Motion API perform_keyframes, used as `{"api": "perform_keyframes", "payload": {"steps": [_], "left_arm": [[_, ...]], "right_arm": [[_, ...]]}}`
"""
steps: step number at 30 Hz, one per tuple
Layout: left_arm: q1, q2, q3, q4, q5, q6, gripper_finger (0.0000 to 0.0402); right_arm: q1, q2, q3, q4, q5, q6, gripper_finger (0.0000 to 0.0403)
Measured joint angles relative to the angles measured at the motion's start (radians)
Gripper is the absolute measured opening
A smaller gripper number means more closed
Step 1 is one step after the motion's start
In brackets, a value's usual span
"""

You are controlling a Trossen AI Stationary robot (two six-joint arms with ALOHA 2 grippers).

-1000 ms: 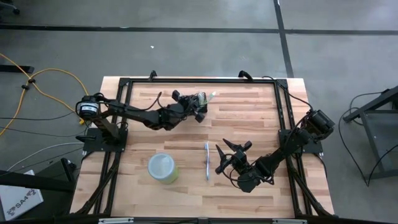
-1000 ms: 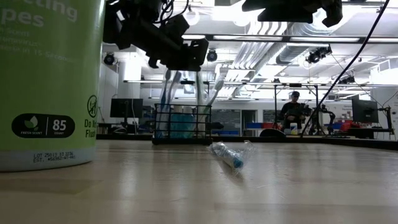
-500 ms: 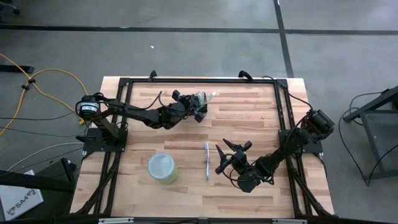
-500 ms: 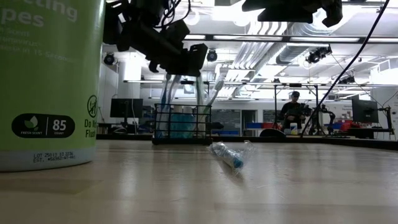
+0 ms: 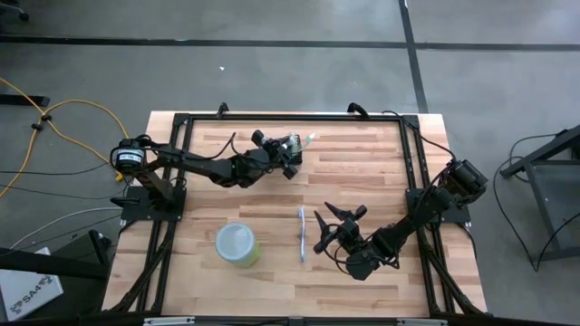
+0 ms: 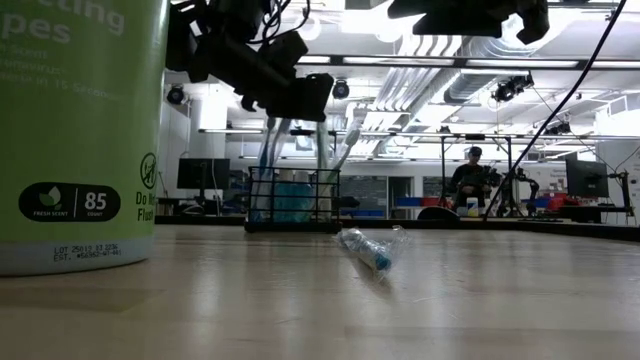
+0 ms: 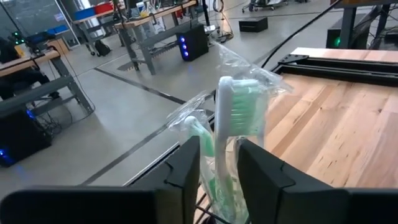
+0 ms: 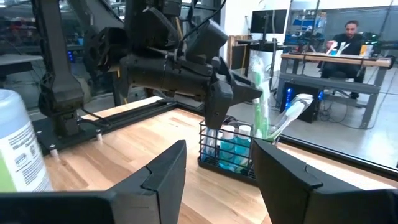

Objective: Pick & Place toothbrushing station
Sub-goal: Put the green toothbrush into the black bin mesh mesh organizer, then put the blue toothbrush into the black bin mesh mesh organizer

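Grey concrete floor (image 5: 272,77) crossed by dark lines, desks (image 8: 323,62) behind (a person (image 6: 468,180) seated).

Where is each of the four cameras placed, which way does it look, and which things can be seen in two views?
High view: above the table, looking straight down; both arms, left claw over the black mesh holder.
Low view: at table-top height, looking across; green canister, wrapped toothbrush, holder.
Left wrist view: behind the left claw's fingers, facing a wrapped green toothbrush.
Right wrist view: behind the right claw, facing the holder and the left arm.
Shared: holder, in high, low and right wrist views.
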Motion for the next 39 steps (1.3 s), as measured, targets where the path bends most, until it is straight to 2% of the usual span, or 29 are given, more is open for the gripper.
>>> {"api": "perform_keyframes", "payload": {"steps": [10,17,39], "left_arm": [[0.0,0.0,0.0,0.059,0.01,0.084,0.0145],[0.0,0.0,0.0,0.056,0.01,0.08,0.0164],[-0.023,0.0,0.0,0.196,0.007,0.197,0.0168]], "right_arm": [[0.0,0.0,0.0,0.0,-0.013,0.0,0.0173],[0.0,0.0,0.0,0.0,-0.013,0.0,0.0173],[0.0,0.0,0.0,0.0,-0.014,0.0,0.0173]]}}
